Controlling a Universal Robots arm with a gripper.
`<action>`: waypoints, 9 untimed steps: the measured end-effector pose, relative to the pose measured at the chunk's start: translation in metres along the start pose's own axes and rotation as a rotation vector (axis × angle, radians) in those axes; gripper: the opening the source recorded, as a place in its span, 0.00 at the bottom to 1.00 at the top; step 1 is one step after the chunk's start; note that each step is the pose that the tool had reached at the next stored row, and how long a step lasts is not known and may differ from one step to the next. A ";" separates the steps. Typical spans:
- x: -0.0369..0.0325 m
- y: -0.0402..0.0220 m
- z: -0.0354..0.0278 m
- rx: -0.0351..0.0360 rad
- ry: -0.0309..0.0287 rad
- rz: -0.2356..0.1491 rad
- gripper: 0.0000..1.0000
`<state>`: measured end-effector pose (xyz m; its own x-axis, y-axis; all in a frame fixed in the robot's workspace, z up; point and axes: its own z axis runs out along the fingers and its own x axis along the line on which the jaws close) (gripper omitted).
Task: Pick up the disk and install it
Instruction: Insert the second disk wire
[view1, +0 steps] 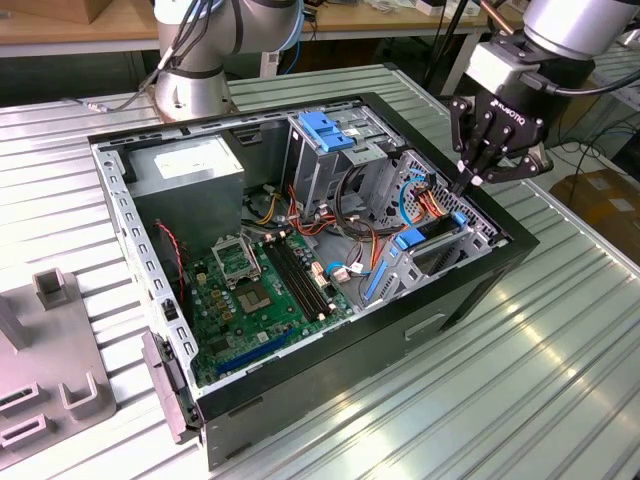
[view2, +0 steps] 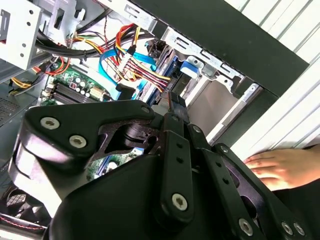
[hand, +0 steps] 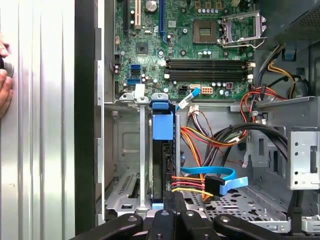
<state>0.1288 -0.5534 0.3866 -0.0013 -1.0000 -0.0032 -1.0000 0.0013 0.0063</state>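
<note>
One disk (hand: 159, 165) stands on edge in its bay — directly under the end effector (hand: 172, 196), long axis running away from it; fingers together, above its end.

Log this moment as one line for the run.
gripper: shut, above drive bay | disk: on edge in bay | hand: on table
</note>
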 end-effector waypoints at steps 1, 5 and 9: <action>0.0000 0.0009 -0.0001 -0.0002 0.0001 0.000 0.10; -0.0001 0.0049 -0.0008 -0.0030 0.0006 0.000 0.10; -0.0080 0.0054 -0.0043 -0.0032 0.0009 0.000 0.10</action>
<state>0.1235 -0.5453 0.3910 -0.0013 -1.0000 -0.0023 -1.0000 0.0013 0.0094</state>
